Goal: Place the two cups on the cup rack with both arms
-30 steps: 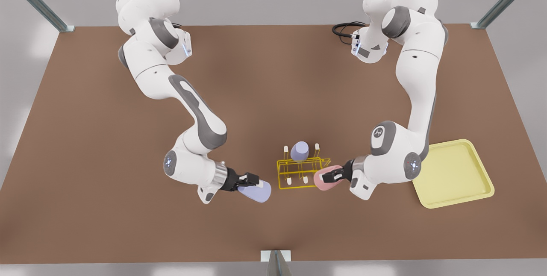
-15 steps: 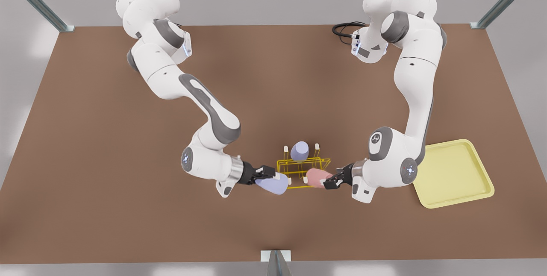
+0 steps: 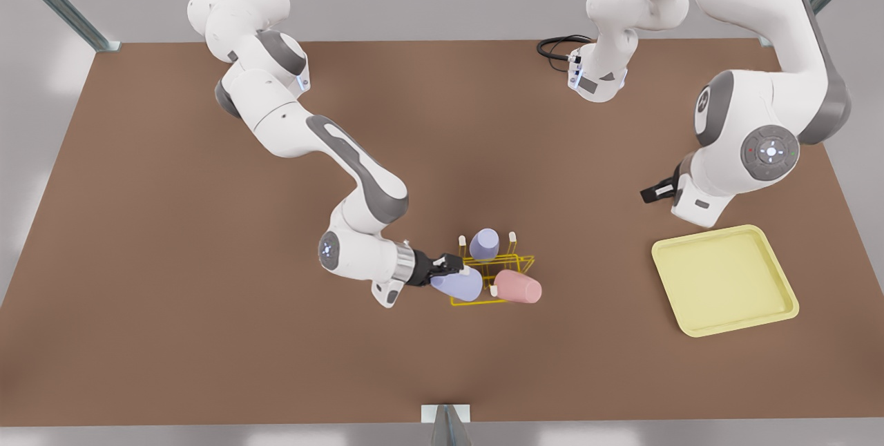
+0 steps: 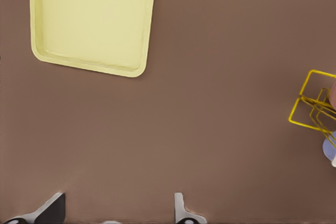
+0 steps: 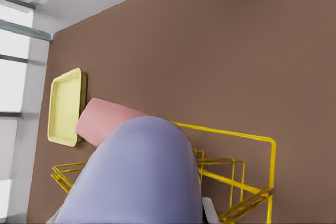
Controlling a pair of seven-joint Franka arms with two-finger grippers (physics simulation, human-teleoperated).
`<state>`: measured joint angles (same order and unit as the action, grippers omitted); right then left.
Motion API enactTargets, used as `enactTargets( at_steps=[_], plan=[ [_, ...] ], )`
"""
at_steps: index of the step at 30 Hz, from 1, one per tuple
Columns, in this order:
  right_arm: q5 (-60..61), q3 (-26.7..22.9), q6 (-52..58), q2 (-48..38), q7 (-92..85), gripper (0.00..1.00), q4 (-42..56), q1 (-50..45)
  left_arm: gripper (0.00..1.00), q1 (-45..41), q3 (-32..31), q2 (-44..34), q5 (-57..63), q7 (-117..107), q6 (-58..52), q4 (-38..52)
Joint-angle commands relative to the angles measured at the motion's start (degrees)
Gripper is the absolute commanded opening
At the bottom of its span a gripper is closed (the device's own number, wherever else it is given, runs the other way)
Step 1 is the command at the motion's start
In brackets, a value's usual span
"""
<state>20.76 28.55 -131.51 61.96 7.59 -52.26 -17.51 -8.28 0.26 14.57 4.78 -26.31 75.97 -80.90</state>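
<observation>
The yellow cup rack stands at the table's middle front. A pink cup lies tilted on the rack's side nearest the front view's right, with no gripper on it. My right gripper, on the arm at the front view's left, is shut on a lavender cup at the rack's other front corner. In the right wrist view this lavender cup sits close up, with the pink cup behind it. My left gripper hangs open high above the table near the tray, its fingers wide apart and empty.
A second lavender cup sits upside down on a back peg of the rack. A flat pale-yellow tray lies at the front view's right. A black cable coils at the far edge. A metal post stands at the near edge.
The left gripper let go of the pink cup on the rack, opened, and rose back toward the tray. The right gripper carried the lavender cup rightward up to the rack.
</observation>
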Motion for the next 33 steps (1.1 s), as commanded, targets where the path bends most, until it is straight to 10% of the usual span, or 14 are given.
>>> enactTargets(
  at_steps=[1,5,20,23,27,33],
  plan=[
    [-0.3,0.0,0.1,0.3,0.1,0.84,0.0,-0.3,1.0,0.7,0.4,0.1,-1.1,27.9,-10.1,-0.1],
    [-0.3,0.0,-0.4,0.7,0.3,1.0,0.1,-0.6,1.0,1.5,0.4,0.1,-1.2,27.9,-9.7,-0.1],
    [0.5,-0.1,-0.9,0.3,0.8,1.0,0.7,-0.7,1.0,1.8,0.3,0.0,-2.9,27.8,-11.2,-0.5],
    [-15.2,-2.9,10.8,-15.7,7.6,1.0,-18.0,5.4,1.0,1.7,0.2,-0.2,-2.9,27.8,-11.7,-0.5],
    [-36.7,-3.4,45.0,-22.5,2.1,1.0,-14.5,20.6,1.0,1.7,0.1,-0.2,-2.9,27.6,-11.7,-0.4],
    [-30.3,-15.5,50.7,-54.2,-7.2,1.0,-27.1,20.9,1.0,1.7,0.1,-0.1,-2.9,27.6,-11.6,-0.4]
  ],
)
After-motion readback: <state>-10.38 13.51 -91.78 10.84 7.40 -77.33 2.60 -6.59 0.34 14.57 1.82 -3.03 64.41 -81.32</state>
